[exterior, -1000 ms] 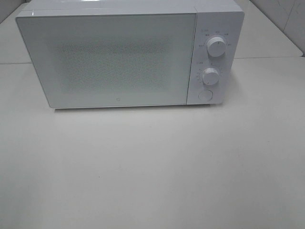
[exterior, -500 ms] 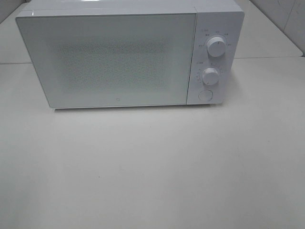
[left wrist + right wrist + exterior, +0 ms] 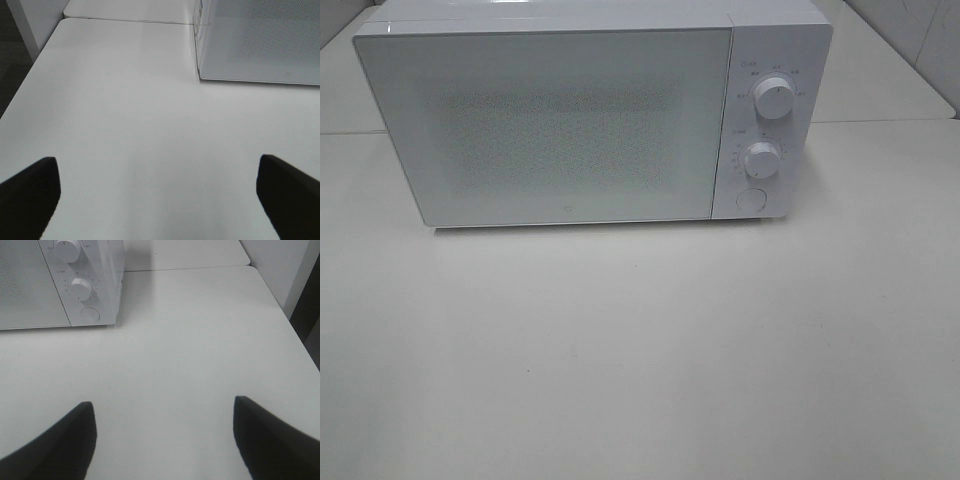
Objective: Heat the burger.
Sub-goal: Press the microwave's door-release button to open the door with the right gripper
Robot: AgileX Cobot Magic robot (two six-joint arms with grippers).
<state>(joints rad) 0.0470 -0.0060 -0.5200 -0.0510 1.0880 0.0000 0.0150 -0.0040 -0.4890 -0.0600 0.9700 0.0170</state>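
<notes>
Two grippers, both empty.
- Left gripper (image 3: 157, 172): jaws spread wide, nothing between, low over table (image 3: 125, 125).
- Microwave (image 3: 570, 120) at table's far side, door shut.
- Burger in no view; whether behind speckled door, cannot tell.
- Round button (image 3: 751, 199) below knobs on right panel.
- Right gripper (image 3: 164, 410): jaws apart, nothing held.
- Step: unclear, start or end.
- Next, likely: find burger, press button to open door.
- Table white, matte.
- Tiled wall (image 3: 930, 40) far right.

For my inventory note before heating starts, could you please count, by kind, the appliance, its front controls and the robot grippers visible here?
White box-shaped microwave oven, door closed: 1
White round rotary knobs: 2
White round push button: 1
Black grippers, both open: 2 (left gripper, right gripper)
Total: 6
</notes>
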